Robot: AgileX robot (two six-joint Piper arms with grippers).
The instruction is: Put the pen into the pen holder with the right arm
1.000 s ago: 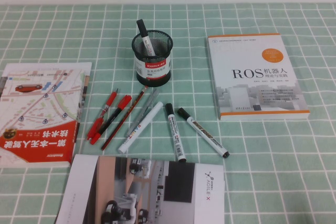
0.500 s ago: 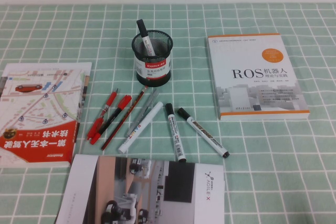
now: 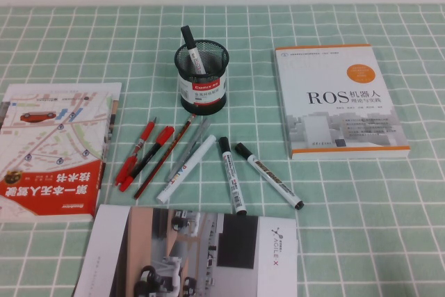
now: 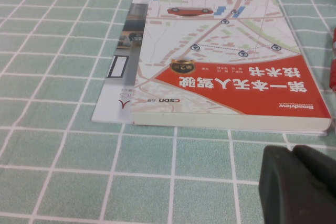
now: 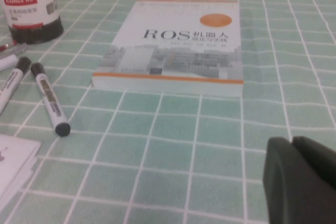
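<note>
The pen (image 3: 269, 175), a marker with a black cap and a dark label, lies on the green checked cloth right of the other pens. It also shows in the right wrist view (image 5: 50, 98). The pen holder (image 3: 201, 78), black mesh with a red-and-white label, stands upright behind the pens and holds one marker (image 3: 192, 50). Its base shows in the right wrist view (image 5: 31, 9). My right gripper (image 5: 291, 142) is shut and empty, low over the cloth and well away from the pen. My left gripper (image 4: 293, 153) is shut and empty near the red book. Neither arm shows in the high view.
A white ROS book (image 3: 341, 102) lies right of the holder. A red map book (image 3: 52, 151) lies at the left and a brochure (image 3: 195, 252) at the front. Red pens (image 3: 139, 158), a white marker (image 3: 186, 168) and a plainer black-capped marker (image 3: 233, 184) lie beside the pen.
</note>
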